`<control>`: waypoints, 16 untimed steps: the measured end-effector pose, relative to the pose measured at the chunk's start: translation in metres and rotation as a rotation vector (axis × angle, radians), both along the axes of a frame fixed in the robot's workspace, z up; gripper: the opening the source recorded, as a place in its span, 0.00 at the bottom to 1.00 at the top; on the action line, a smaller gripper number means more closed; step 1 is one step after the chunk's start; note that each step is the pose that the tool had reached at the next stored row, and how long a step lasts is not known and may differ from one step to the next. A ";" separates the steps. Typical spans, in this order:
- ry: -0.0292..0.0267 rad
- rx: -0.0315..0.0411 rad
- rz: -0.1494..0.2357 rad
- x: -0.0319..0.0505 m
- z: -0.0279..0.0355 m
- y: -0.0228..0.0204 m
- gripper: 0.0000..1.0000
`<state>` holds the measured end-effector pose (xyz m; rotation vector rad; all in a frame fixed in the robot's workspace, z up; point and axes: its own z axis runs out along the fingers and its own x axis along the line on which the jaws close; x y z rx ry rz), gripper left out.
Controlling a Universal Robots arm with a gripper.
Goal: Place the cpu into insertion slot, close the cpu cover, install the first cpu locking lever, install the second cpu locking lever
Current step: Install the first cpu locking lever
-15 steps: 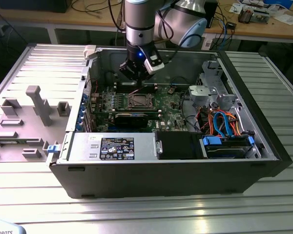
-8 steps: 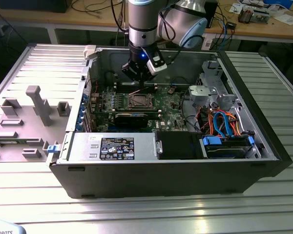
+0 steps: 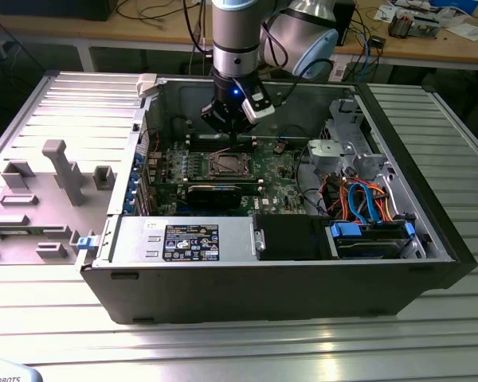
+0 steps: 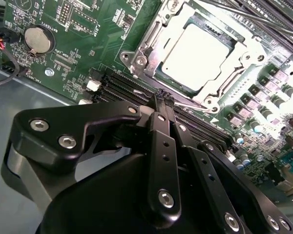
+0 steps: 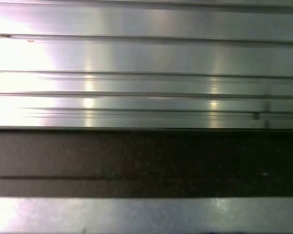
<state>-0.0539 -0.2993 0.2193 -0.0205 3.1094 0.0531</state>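
Pinched hand (image 4: 161, 96) hangs by cpu (image 4: 198, 48); power supply (image 3: 135, 239) bears printed label (image 3: 191, 241).

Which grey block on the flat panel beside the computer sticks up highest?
The T-shaped post. It rises well above the short, squat blocks around it.

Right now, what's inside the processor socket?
The chip sits in the socket, its grey face showing through the window of the cover. The cover hides its edges; whatever lies beneath the chip is covered.
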 end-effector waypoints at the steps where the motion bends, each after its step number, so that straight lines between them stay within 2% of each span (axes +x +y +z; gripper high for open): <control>1: 0.0000 -0.0008 0.000 0.0005 -0.0005 0.0002 0.11; 10: 0.0000 -0.0020 -0.001 0.0038 -0.0085 0.0006 0.11; 16: 0.0000 -0.0021 -0.008 0.0066 -0.0113 0.0006 0.11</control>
